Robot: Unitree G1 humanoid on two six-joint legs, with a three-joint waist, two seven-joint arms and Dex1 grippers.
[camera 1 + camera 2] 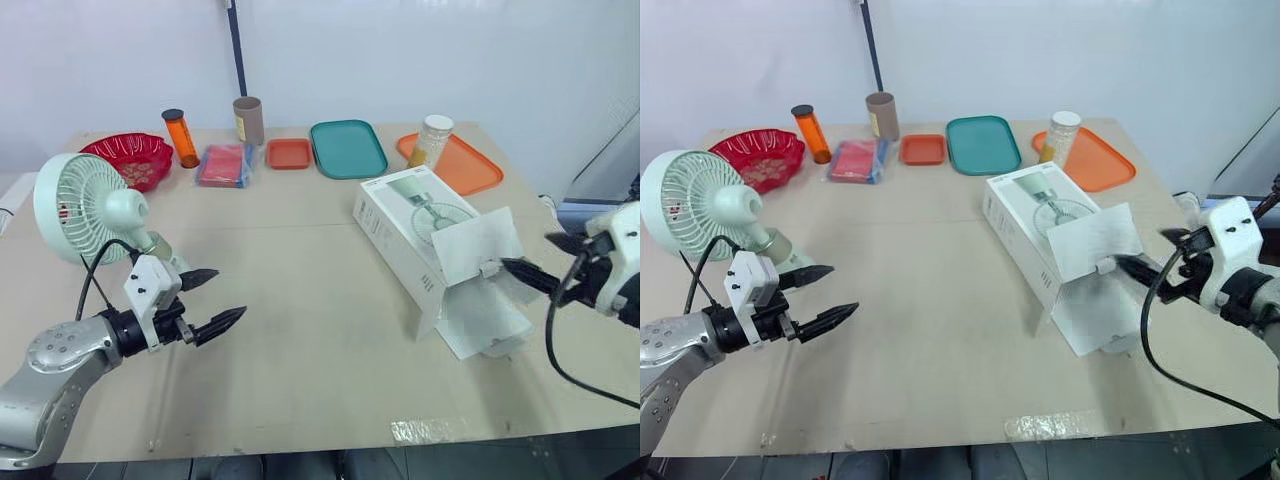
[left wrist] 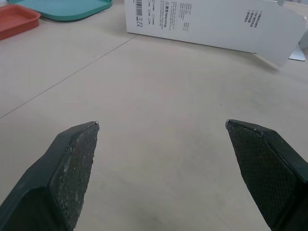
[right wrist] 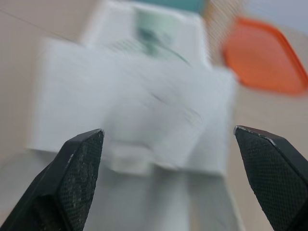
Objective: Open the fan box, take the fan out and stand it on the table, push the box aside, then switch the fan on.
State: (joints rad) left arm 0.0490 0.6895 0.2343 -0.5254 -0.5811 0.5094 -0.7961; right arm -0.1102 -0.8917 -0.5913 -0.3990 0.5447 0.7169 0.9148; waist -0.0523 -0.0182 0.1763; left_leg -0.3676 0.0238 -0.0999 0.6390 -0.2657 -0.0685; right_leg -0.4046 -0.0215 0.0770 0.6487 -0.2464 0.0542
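The pale green fan (image 1: 85, 205) stands upright on the table at the left, out of its box. The white fan box (image 1: 405, 235) lies on its side right of the middle, its near end open with flaps (image 1: 478, 245) spread. My left gripper (image 1: 230, 292) hovers open just right of the fan's base, holding nothing; over its fingers (image 2: 72, 163) the box (image 2: 211, 21) lies farther off. My right gripper (image 1: 522, 255) is open at the box's open end, one fingertip against the raised flap. The right wrist view has the box (image 3: 144, 96) close ahead between the pads (image 3: 79, 168).
Along the back stand a red basket (image 1: 128, 157), an orange bottle (image 1: 180, 137), a brown tube (image 1: 248, 120), a red and blue pack (image 1: 224, 165), a small orange tray (image 1: 289, 153), a teal tray (image 1: 348, 148) and an orange tray (image 1: 470, 165) beside a jar (image 1: 432, 140).
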